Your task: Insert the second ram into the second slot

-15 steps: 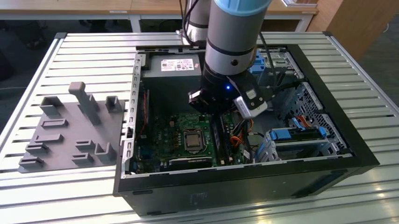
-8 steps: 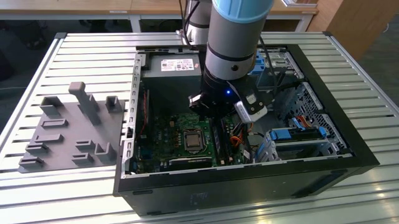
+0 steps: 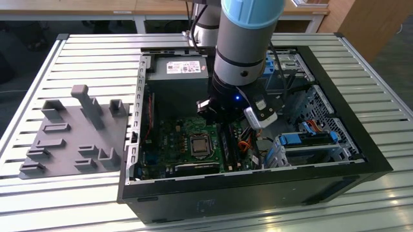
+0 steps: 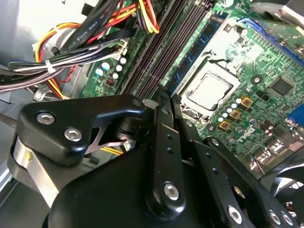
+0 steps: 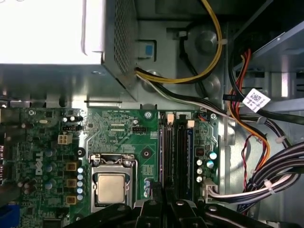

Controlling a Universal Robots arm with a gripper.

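- I'm down inside the open computer case (image 3: 361, 159), which lies on the slatted metal desk (image 3: 84, 58), my arm (image 3: 248, 29) reaching in from above.
- My gripper (image 5: 164, 205) hangs right over the bank of memory slots (image 5: 176, 152), beside the processor socket (image 5: 110, 186) on the green motherboard (image 5: 123, 128).
- In the second wrist view my gripper fingers (image 4: 164, 142) sit pressed close together, tips pointing down at the dark slots (image 4: 166, 42); whether anything thin is pinched between them I can't tell.
- The second ram (image 5: 189, 156) looks to be standing in the slot bank, a blue edge showing along the outer side, nearest the row of capacitors (image 5: 205, 164). I can't make out whether it's fully seated.
- Bundled cables (image 5: 266, 185) sweep in beside the board, with yellow and orange wires (image 5: 209, 71) looping up toward the power supply (image 5: 52, 33).
- In the exterior view, a grey fixture block (image 3: 71, 135) sits on the desk, off the case toward the exterior view's left, well apart from my gripper.
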